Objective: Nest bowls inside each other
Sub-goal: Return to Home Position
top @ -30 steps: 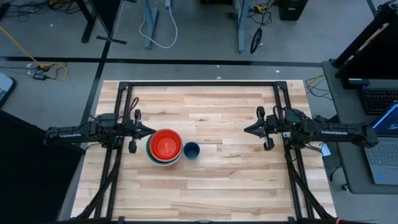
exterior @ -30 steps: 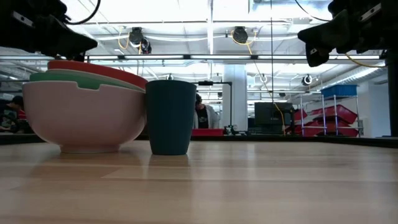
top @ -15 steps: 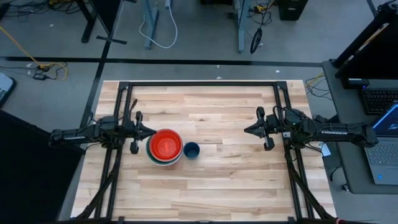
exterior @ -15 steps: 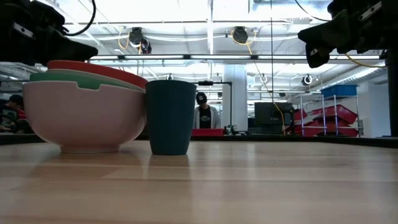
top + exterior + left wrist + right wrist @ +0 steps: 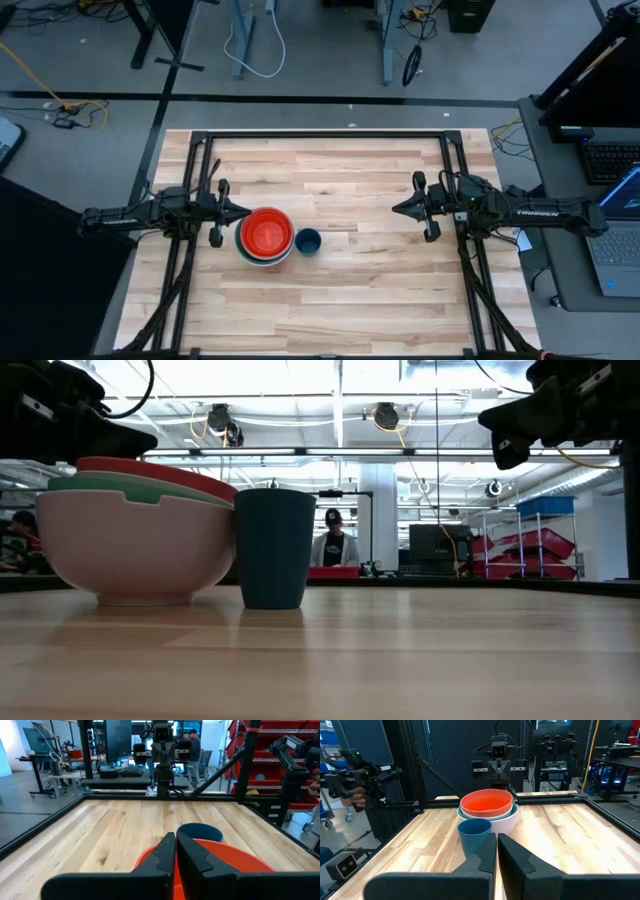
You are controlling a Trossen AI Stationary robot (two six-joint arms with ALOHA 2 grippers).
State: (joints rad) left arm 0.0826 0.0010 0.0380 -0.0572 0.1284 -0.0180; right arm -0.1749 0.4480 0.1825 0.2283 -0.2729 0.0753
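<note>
The bowls [image 5: 265, 237] stand nested in one stack left of the table's middle. A large pale pink bowl [image 5: 135, 550] rests by its base on the wood, with a green rim [image 5: 130, 488] and a red bowl [image 5: 486, 802] inside it. A dark blue cup [image 5: 308, 241] stands upright just right of the stack. My left gripper [image 5: 246, 211] is shut. It points level over the stack's far left rim, above it and clear of it. My right gripper [image 5: 394, 209] is shut and hangs level over the table's right half, facing the stack.
Black frame rails [image 5: 330, 135] run along the table's far edge and down both sides under the arms. Bare wood lies between the blue cup and my right gripper, and across the near half. A person [image 5: 333, 542] stands in the room behind.
My left gripper has sunk slightly toward the stack's rim and stayed shut. The bowls and the cup have not moved.
</note>
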